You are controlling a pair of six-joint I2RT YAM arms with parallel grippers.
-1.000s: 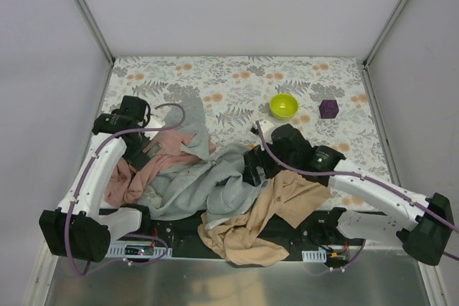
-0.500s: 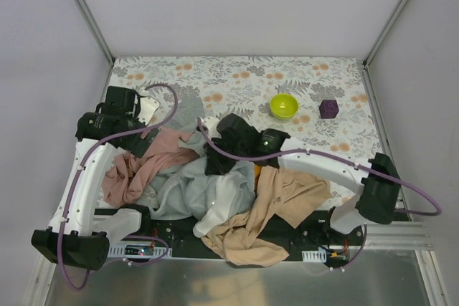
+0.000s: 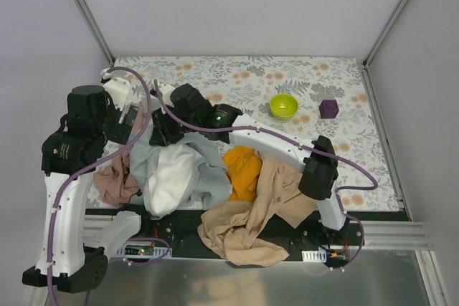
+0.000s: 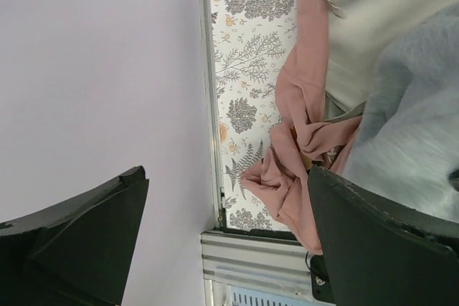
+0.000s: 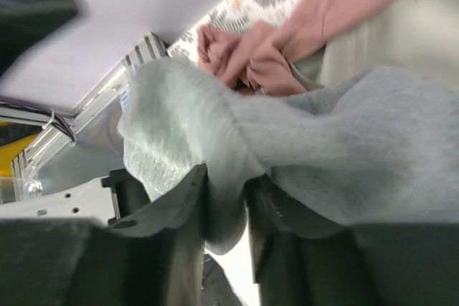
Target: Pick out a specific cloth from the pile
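Note:
The orange-yellow cloth [image 3: 244, 170] lies uncovered in the middle of the pile, between the grey-and-white garment [image 3: 179, 173] and the tan garment [image 3: 251, 223]. No gripper touches it. My right gripper [image 3: 162, 131] reaches far left over the pile and is shut on a fold of the grey garment [image 5: 323, 148], pinched between its fingers [image 5: 179, 206]. My left gripper [image 3: 133, 125] hangs raised at the left edge, open and empty, above the pink cloth [image 4: 301, 148]. Its fingers [image 4: 387, 241] stand wide apart.
A lime-green bowl [image 3: 283, 105] and a purple cube [image 3: 328, 109] sit on the floral mat at the back right. The pink cloth [image 3: 115, 180] lies by the left wall. The tan garment spills over the near edge between the arm bases.
My right arm swept left across the pile, dragging the grey garment with it and uncovering the orange cloth. My left arm rose and drew back toward the left wall.

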